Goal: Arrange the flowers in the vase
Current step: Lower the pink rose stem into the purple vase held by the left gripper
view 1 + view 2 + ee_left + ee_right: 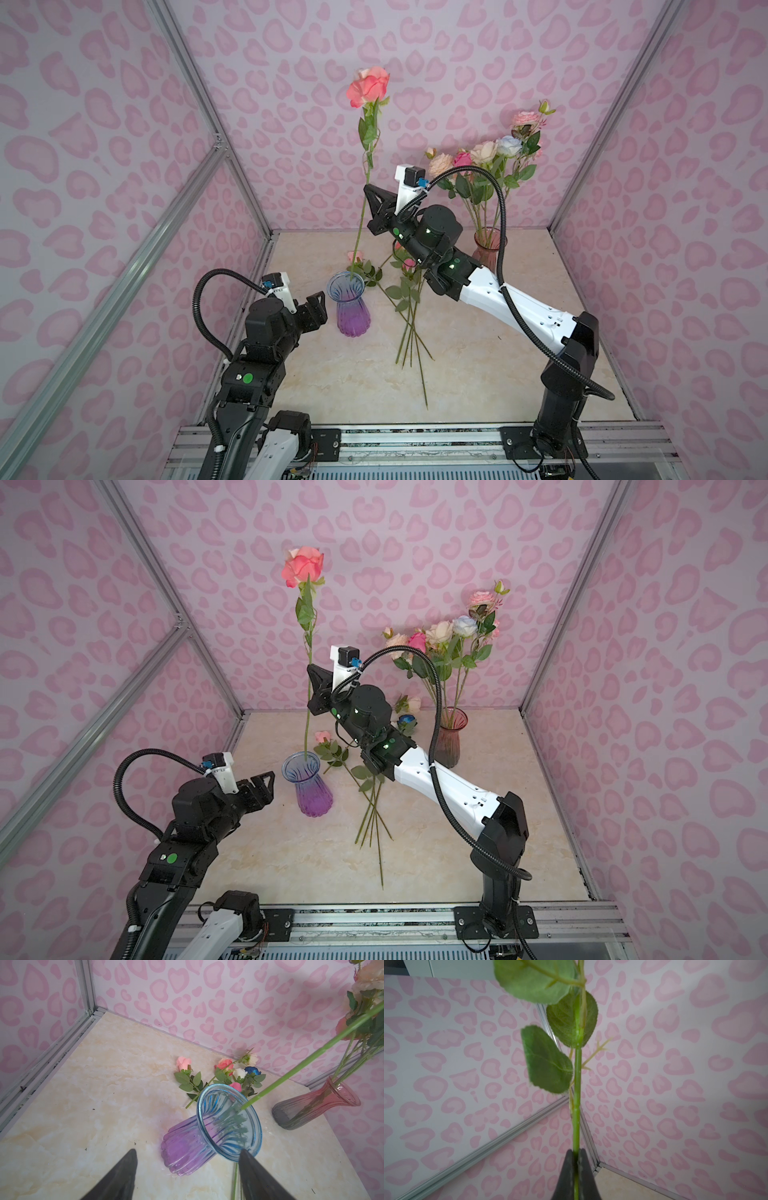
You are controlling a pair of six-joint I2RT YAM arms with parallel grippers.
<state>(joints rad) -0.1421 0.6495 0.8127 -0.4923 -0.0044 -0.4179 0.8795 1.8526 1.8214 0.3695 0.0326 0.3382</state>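
At the mouth of the blue-purple vase [348, 308], left of table centre: the lower end of one stem [360, 224] sits just inside the rim; can't tell how deep. The vase stands upright. The stem rises near-vertical to a coral rose [369, 87] high against the back wall [291, 124]. The right gripper [367, 190] is clamped on the stem about midway up, below the leaves, fingers pinched tight on it in the right wrist view.

The left gripper [321, 309] is just left of the vase at neck height, jaws spread wide, nothing between them. Can't tell if a fingertip touches the rim.

Loose roses [409, 320] lie flat between the two vases, heads toward the back wall, stems fanned toward the front, partly under the right arm.

The red vase [488, 249] stands upright near the back wall, right of centre. It holds a bunch [486, 153] of peach, pink, cream and pale blue roses.

The table [498, 374] is bare across the front except for the loose stems, and on the strip left of the blue-purple vase.
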